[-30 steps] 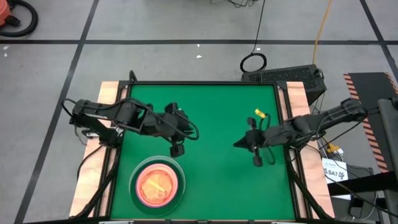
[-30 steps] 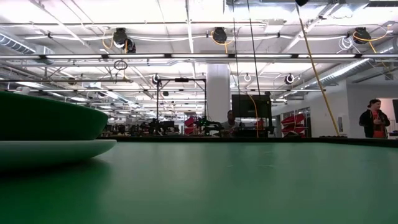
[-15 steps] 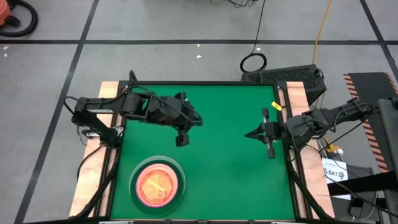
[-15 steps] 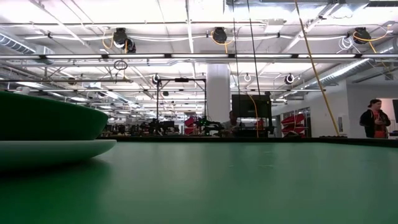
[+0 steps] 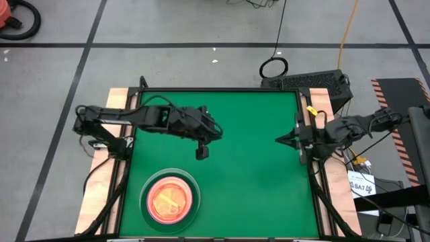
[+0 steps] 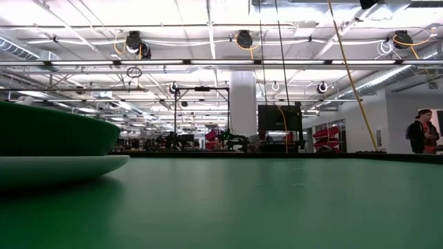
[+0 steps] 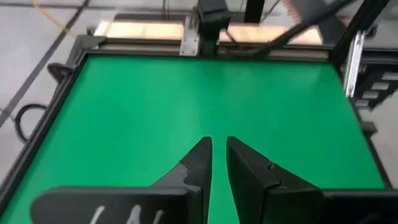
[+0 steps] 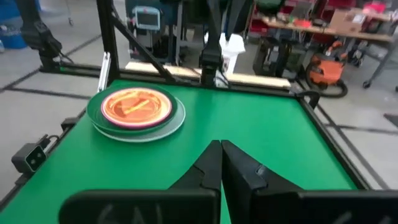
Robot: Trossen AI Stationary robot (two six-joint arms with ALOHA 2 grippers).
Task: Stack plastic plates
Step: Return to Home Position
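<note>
our left hand [image 5: 201, 152] hangs over the left middle of the green surface [image 5: 248, 191], all but clenched and holding nothing. its wrist view shows only a thin slit between its fingers [image 7: 200, 160]. our right hand [image 5: 280, 140] hangs near the right edge of the surface, pointing left. it is clenched and empty, fingers [image 8: 211, 163] pressed together. both hands are well apart from the plastic plates [image 5: 170, 199], which stand as one stack at the near left of the surface. the orange plate [image 8: 135, 104] lies on top. in the low view the dark green plate [image 6: 48, 131] rests on the pale mint plate [image 6: 69, 164] at the bottom, which touches the surface.
</note>
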